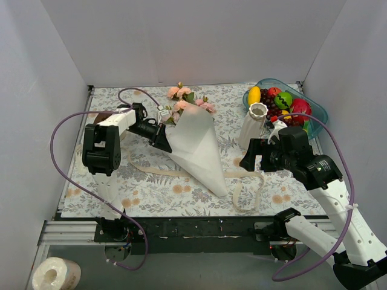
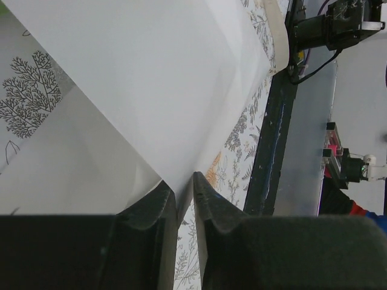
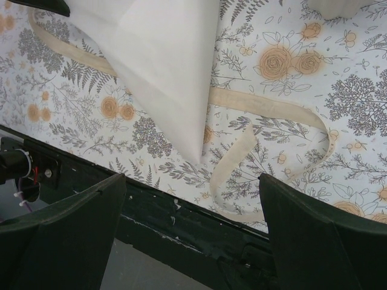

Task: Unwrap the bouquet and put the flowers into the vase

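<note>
The bouquet lies in the middle of the table, its white paper cone (image 1: pixel 196 148) pointing toward the near edge. Pink and peach flowers (image 1: pixel 183 99) stick out at the far end. My left gripper (image 1: pixel 163 140) is at the cone's left edge; in the left wrist view its jaws (image 2: pixel 184 192) are shut on a fold of the paper (image 2: pixel 151 90). The cream ribbon (image 1: pixel 245 184) lies loose on the cloth. The white ribbed vase (image 1: pixel 255 124) stands upright right of the cone. My right gripper (image 1: pixel 249 158) hovers open just in front of the vase, above the ribbon (image 3: pixel 242 154) and the cone's tip (image 3: pixel 181 115), with nothing between its fingers.
A blue bowl (image 1: pixel 317 110) of toy fruit stands at the back right, behind the vase. The table's black front rail (image 3: pixel 181 223) runs under the right gripper (image 3: pixel 192 176). Grey walls close in the left, back and right sides. A purple cable (image 1: pixel 60 142) loops beside the left arm.
</note>
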`<control>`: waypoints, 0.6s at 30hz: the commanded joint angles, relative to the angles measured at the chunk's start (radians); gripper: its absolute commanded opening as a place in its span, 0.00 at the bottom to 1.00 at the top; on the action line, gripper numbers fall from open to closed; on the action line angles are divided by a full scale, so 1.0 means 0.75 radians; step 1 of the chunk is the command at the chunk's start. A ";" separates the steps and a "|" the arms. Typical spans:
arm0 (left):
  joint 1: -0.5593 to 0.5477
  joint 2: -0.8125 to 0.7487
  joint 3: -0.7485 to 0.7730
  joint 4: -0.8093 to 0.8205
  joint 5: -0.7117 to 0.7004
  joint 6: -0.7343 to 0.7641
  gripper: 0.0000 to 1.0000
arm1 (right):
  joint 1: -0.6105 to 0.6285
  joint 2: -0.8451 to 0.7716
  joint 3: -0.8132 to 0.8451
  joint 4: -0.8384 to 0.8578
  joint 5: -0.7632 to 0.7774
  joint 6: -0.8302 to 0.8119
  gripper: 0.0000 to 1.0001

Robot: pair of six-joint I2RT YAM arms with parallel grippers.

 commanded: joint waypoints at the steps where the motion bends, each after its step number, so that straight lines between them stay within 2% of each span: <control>1: 0.007 -0.011 0.122 -0.135 0.038 0.109 0.09 | -0.002 0.005 0.010 0.066 -0.017 -0.002 0.98; 5: 0.009 -0.021 0.265 -0.243 0.038 0.105 0.00 | -0.002 0.001 0.018 0.066 -0.021 0.004 0.98; 12: 0.009 -0.044 0.574 -0.390 0.030 0.060 0.00 | -0.002 -0.017 0.028 0.054 -0.019 0.008 0.98; 18: 0.009 -0.101 0.750 -0.390 -0.103 -0.079 0.00 | -0.002 -0.046 0.022 0.042 -0.023 0.014 0.98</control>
